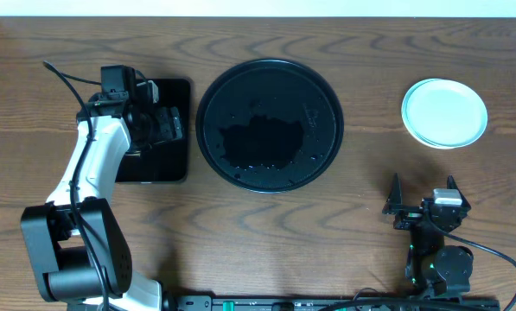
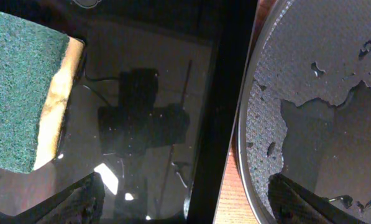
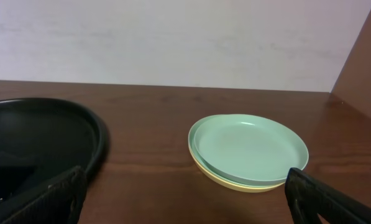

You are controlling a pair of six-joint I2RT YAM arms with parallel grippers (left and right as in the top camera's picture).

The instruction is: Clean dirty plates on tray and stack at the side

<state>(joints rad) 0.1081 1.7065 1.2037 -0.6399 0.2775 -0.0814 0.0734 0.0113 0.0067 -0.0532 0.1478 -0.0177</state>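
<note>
The plates (image 1: 444,113) sit stacked at the far right of the table, a light blue one on top and a pale yellow one at the bottom, as the right wrist view (image 3: 248,151) shows. The large round black tray (image 1: 269,123) lies in the middle, wet, with no plate on it; its rim shows in the left wrist view (image 2: 250,124) and the right wrist view (image 3: 79,124). My left gripper (image 1: 173,123) is open and empty above the small rectangular tray. My right gripper (image 1: 423,207) is open and empty near the front right.
A small rectangular black tray (image 1: 169,164) lies left of the round tray. A green and yellow sponge (image 2: 23,93) rests on it, left of my left fingers (image 2: 188,199). A wall stands beyond the table's far edge.
</note>
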